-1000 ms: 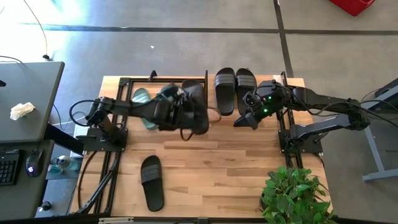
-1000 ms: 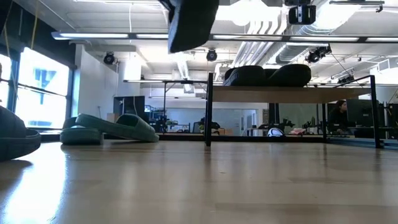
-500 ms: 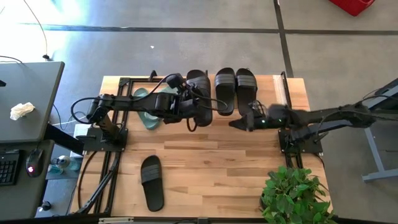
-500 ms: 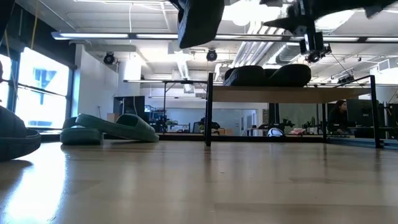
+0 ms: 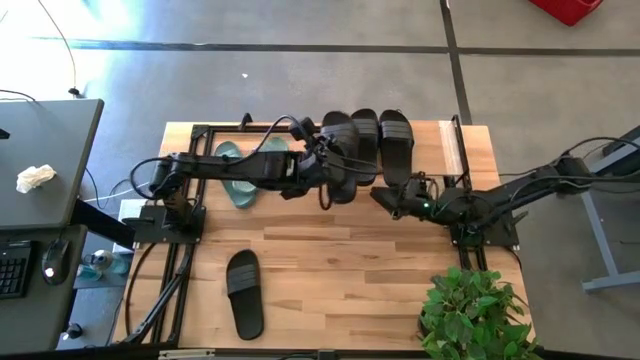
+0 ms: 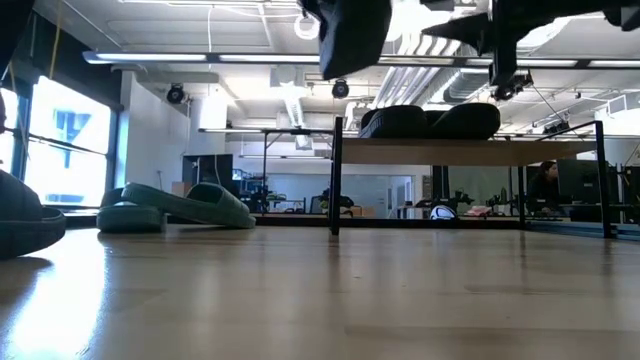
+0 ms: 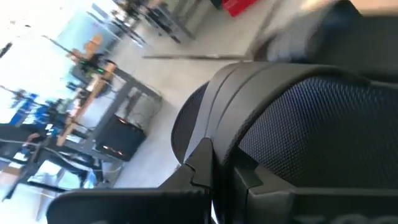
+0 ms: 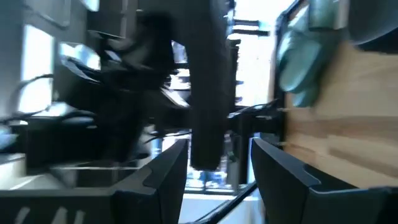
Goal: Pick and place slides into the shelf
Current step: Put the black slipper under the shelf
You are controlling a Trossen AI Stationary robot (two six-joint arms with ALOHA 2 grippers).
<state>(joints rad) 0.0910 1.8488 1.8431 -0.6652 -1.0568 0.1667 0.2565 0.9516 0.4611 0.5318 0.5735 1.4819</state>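
Observation:
My left gripper (image 5: 322,172) is shut on a black slide (image 5: 340,165), held high over the table's far middle beside the shelf (image 5: 432,150). Two black slides (image 5: 380,142) lie sole down on the shelf's wooden top board (image 6: 470,152). A sage-green pair (image 6: 180,205) rests on the table at the far left, partly under my left arm. Another black slide (image 5: 245,293) lies flat near the front left. My right gripper (image 5: 385,197) stands open in front of the shelf, holding nothing. My left gripper pinches the black slide's side rim (image 7: 214,146) between its two fingers (image 7: 202,171), next to the wide strap. The fingers come almost level from the table's left side. The slide (image 6: 350,35) is lifted clear of table and shelf, tipped on edge.
An open black metal frame (image 5: 215,132) stands at the far left around the green pair. A potted plant (image 5: 475,310) sits at the near right corner. Bare wooden tabletop (image 5: 350,270) lies across the middle and front.
My left gripper has carried the black slide toward the table's right edge, up beside the two slides on the shelf, and the slide has turned about with the wrist. My right arm has sunk lower in front of the shelf, and its wrist has rolled.

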